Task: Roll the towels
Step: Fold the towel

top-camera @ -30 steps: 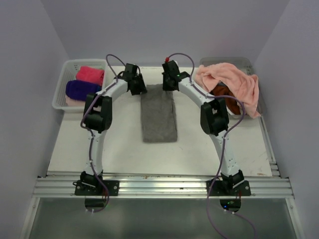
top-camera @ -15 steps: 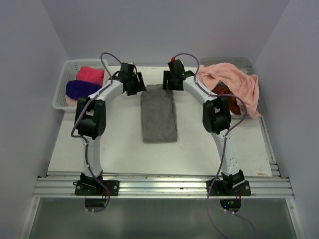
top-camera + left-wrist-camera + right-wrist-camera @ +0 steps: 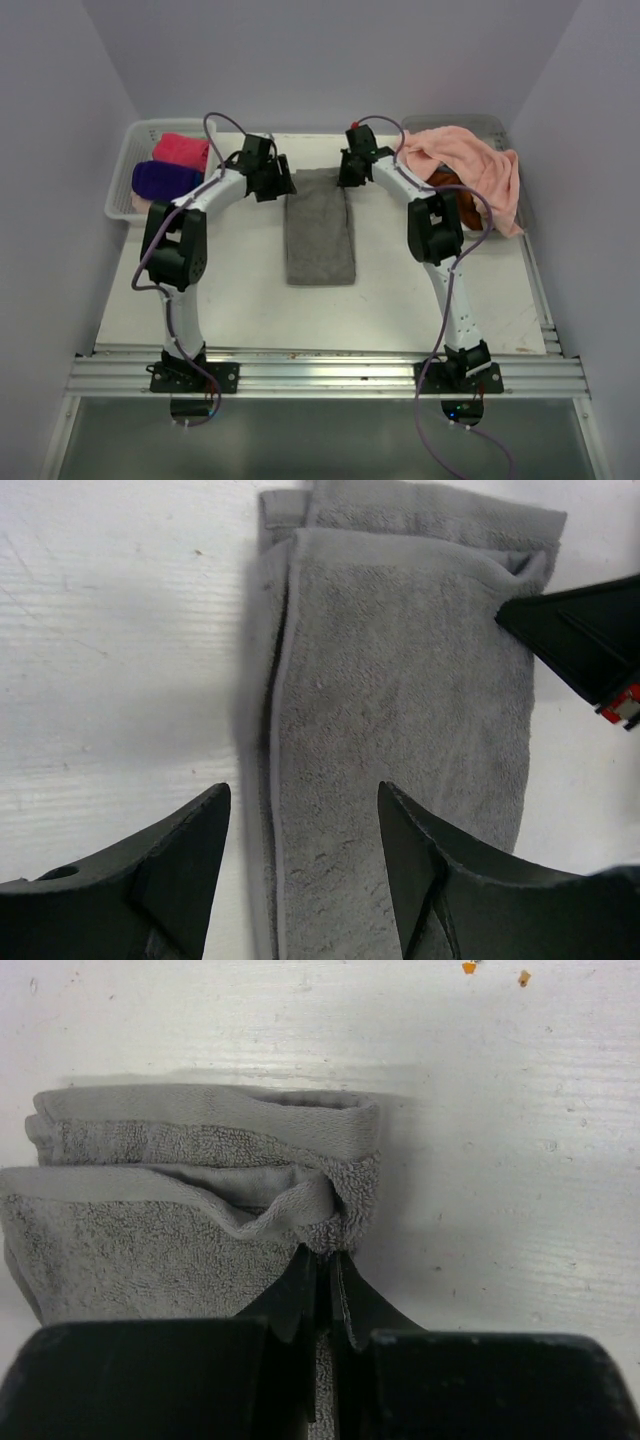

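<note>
The 1 o'clock corner of the grey towel [image 3: 320, 230] was just reached and pinched by the right hand [image 3: 322, 1257]; the left hand [image 3: 300, 795] was held open, so rolling was not begun.

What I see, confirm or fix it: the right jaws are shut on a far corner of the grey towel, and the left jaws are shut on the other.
The left jaws are not shut: the left wrist view shows them open, either side of the grey towel's left edge. The right jaws are shut on a far corner.
</note>
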Available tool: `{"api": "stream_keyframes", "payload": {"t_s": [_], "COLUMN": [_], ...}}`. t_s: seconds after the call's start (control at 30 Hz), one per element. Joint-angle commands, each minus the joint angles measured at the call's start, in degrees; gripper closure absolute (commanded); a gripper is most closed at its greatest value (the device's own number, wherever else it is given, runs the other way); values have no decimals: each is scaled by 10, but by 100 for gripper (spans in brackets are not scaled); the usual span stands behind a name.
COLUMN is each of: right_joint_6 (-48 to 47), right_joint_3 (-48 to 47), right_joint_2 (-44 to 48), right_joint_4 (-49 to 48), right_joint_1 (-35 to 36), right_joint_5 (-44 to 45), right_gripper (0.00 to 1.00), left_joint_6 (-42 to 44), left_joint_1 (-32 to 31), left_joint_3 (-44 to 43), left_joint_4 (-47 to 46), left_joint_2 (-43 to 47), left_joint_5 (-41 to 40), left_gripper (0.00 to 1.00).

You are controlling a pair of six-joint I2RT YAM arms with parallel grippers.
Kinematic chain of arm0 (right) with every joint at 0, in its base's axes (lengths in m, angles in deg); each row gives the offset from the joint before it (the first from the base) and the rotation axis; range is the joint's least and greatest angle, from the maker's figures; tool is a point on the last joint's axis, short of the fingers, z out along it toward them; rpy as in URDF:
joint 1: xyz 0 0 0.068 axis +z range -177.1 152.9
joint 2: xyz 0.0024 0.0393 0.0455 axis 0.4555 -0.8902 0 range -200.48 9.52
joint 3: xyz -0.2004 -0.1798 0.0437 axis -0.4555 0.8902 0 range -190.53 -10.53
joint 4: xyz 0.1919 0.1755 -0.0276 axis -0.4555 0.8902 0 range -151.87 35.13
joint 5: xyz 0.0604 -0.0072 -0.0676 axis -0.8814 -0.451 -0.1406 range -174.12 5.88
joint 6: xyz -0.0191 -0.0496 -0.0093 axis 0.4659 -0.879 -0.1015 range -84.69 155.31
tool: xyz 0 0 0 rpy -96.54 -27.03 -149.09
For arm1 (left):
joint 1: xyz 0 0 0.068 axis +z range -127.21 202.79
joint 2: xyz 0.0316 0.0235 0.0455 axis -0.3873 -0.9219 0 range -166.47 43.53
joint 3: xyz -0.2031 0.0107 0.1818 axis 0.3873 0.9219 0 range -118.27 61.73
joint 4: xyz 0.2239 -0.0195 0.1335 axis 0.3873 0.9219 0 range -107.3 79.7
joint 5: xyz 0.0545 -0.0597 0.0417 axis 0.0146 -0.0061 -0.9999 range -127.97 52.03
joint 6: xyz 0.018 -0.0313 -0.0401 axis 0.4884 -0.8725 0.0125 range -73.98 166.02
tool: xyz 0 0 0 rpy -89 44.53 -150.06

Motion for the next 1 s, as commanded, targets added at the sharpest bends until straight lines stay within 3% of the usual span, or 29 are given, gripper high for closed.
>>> {"api": "stream_keyframes", "payload": {"t_s": [0.0, 0.2, 0.23, 0.3, 0.33, 0.37, 0.43, 0.7, 0.97], "right_joint_6": [9, -10, -14, -26, -27, -28, -29, 16, 81], "right_joint_3": [27, 54, 53, 59, 67, 81, 141, 505, 718], "right_joint_2": [43, 69, 70, 82, 90, 118, 155, 387, 570], "right_joint_4": [-20, -20, -16, 0, 2, 1, -16, -117, -123], "right_joint_1": [-8, -8, -8, -8, -8, -8, -8, 18, 133], "right_joint_5": [-7, 8, 18, 28, 34, 38, 49, 22, 28], "right_gripper": [100, 100, 94, 59, 31, 21, 11, 13, 31], "left_joint_6": [25, 37, 37, 34, 29, 26, 21, -14, -43], "left_joint_1": [-28, -84, -90, -100, -102, -103, -103, -106, -106], "left_joint_3": [13, 68, 80, 122, 138, 169, 196, 353, 442], "left_joint_4": [5, 27, 29, 29, 24, 22, 25, 6, -63], "left_joint_2": [50, 97, 106, 139, 152, 178, 202, 297, 329], "left_joint_5": [4, -3, -2, 2, 8, 9, 12, 57, 93], "left_gripper": [36, 35, 35, 35, 34, 34, 34, 46, 50]}}
